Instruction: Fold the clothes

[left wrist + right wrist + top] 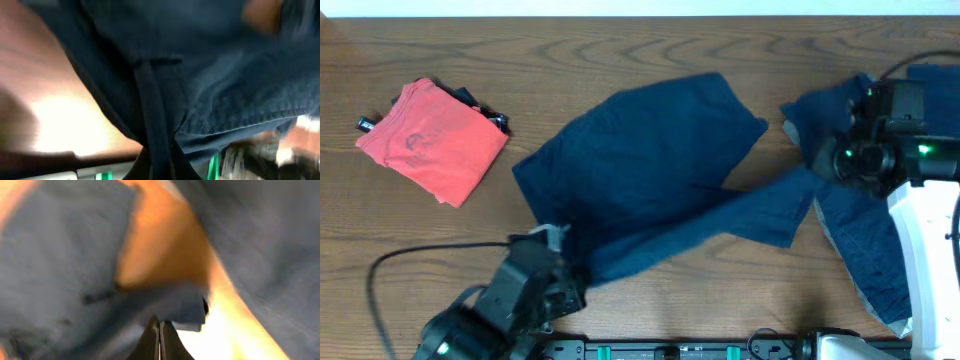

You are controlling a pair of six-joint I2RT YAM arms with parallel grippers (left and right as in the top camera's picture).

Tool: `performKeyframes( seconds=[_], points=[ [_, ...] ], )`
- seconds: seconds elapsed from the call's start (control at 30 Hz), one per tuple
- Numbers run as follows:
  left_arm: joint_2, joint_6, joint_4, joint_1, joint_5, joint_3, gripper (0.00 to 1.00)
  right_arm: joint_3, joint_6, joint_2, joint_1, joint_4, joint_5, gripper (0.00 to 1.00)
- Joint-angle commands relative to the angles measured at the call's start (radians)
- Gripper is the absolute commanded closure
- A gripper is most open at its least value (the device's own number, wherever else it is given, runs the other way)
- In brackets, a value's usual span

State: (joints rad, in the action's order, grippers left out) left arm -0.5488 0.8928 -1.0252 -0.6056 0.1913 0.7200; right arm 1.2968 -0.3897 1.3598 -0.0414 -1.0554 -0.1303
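Over at the far left, a folded red cloth (432, 140) lies on the wooden table (650, 45), with something small and black poking out from under it (too small to identify). Lower down, the left gripper (556, 242) sits at the near left corner of the spread navy garment (650, 165). Its wrist view shows the dark fingers (141, 170) clamped on a strip of that navy fabric. The garment lies across the middle of the table, one leg trailing toward the right. Right of it, a second navy garment (865, 240) lies rumpled, with grey lining showing along its near edge. The right gripper (840, 150) is over its upper part. In the blurred wrist view its fingers are pressed together, but I cannot tell whether fabric is caught between them.
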Motion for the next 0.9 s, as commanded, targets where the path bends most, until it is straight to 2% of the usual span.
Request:
performKeyframes(
  seconds=[0.0, 0.2, 0.37, 0.53, 0.87],
  points=[
    [0.034, 0.093, 0.008, 0.005, -0.33, 0.005, 0.94, 0.026, 0.033, -0.013, 0.052, 0.135, -0.059, 0.99],
    [-0.058, 0.09, 0.118, 0.008, -0.505, 0.005, 0.94, 0.026, 0.04, 0.015, 0.143, 0.421, -0.061, 0.99],
    [-0.225, 0.059, 0.183, 0.097, -0.522, 0.005, 0.94, 0.026, 0.039, 0.077, 0.176, 0.546, -0.054, 0.99],
    [-0.364, -0.105, 0.314, 0.251, -0.432, 0.005, 0.94, 0.026, 0.041, 0.164, 0.189, 0.641, -0.054, 0.99],
    [-0.615, -0.326, 0.568, 0.605, -0.242, 0.005, 0.94, 0.026, 0.047, 0.34, 0.225, 0.795, -0.054, 0.99]
  ],
)
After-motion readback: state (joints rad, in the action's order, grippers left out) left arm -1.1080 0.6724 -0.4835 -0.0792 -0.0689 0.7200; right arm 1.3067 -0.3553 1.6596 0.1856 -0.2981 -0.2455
